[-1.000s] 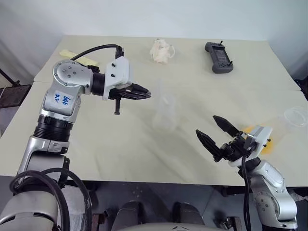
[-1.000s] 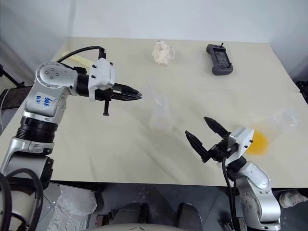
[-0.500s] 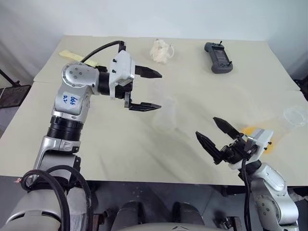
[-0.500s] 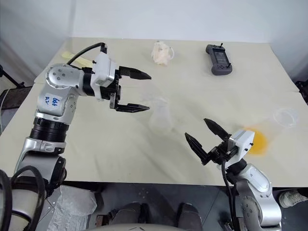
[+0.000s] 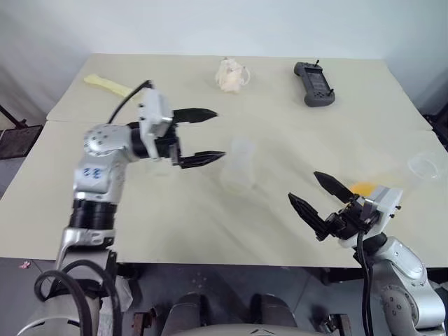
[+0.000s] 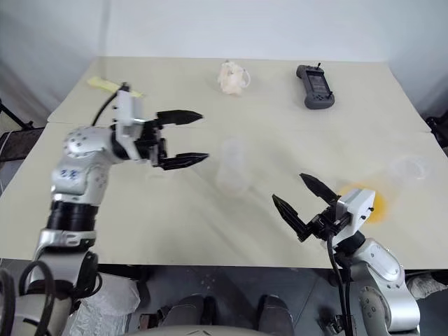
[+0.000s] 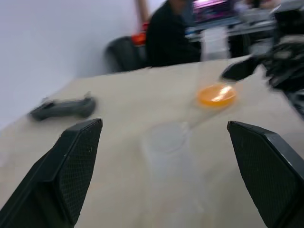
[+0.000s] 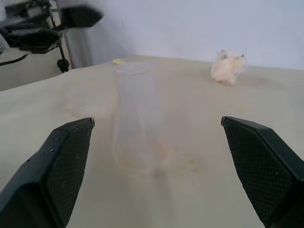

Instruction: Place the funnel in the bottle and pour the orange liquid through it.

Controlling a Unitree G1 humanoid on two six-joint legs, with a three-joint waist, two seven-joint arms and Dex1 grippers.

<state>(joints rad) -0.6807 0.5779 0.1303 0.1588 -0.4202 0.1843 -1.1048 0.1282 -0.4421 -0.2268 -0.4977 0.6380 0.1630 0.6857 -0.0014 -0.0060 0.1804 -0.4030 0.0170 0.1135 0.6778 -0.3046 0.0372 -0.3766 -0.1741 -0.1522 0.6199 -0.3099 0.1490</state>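
The clear bottle (image 5: 240, 166) stands upright mid-tabletop (image 5: 210, 210) before me, with the funnel (image 7: 165, 137), hard to make out, seated at its neck. The orange liquid (image 5: 362, 187) sits well apart to my right.

1. You see the bottle (image 8: 137, 118), clear and colourless, glassy or plastic, at frame centre.
2. The table (image 5: 294, 126) is matt, pale beige, smooth.
3. Your left gripper (image 5: 208, 136) has matt black fingers (image 7: 78, 164), finely textured.
4. A crumpled, papery white wad (image 5: 231, 74) sits at upper centre.
5. The orange liquid (image 7: 216, 94) looks glossy.
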